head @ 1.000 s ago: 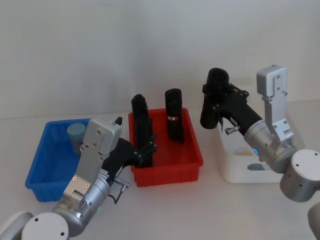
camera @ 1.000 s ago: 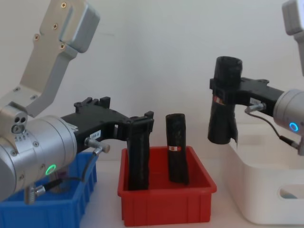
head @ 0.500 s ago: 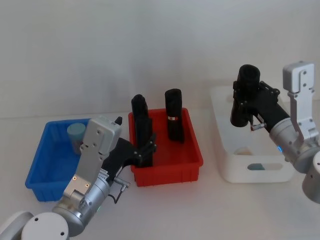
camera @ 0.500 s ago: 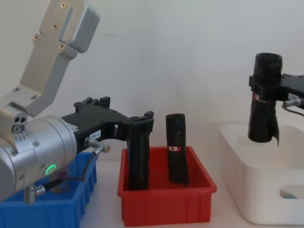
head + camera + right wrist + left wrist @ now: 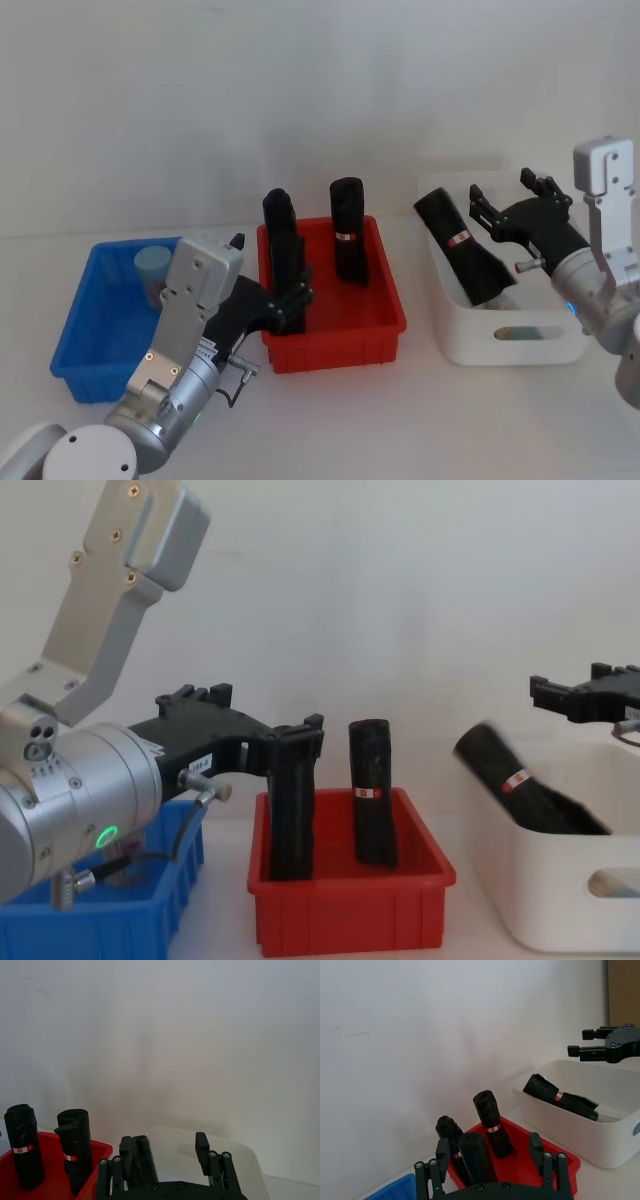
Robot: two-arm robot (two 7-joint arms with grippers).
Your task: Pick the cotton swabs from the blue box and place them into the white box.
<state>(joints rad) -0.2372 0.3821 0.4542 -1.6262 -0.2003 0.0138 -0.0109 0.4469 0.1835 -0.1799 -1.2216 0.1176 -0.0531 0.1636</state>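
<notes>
Head view: a cotton swabs (image 5: 152, 266) jar sat unmoved in the blue box (image 5: 85, 345) — a black roll (image 5: 465, 248) lay in the white box (image 5: 520, 345) beneath the spread-open right gripper (image 5: 505, 200), the left gripper (image 5: 292, 290) open around another roll (image 5: 283, 250) in the red bin (image 5: 345, 340).

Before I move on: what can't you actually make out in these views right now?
- Swab jar label: head view, the left arm covers its lower part.
- Blue box floor on its right side: hidden behind the left arm.
- White box floor: fallen roll and near wall cover it. The right claw hovers open above.
</notes>
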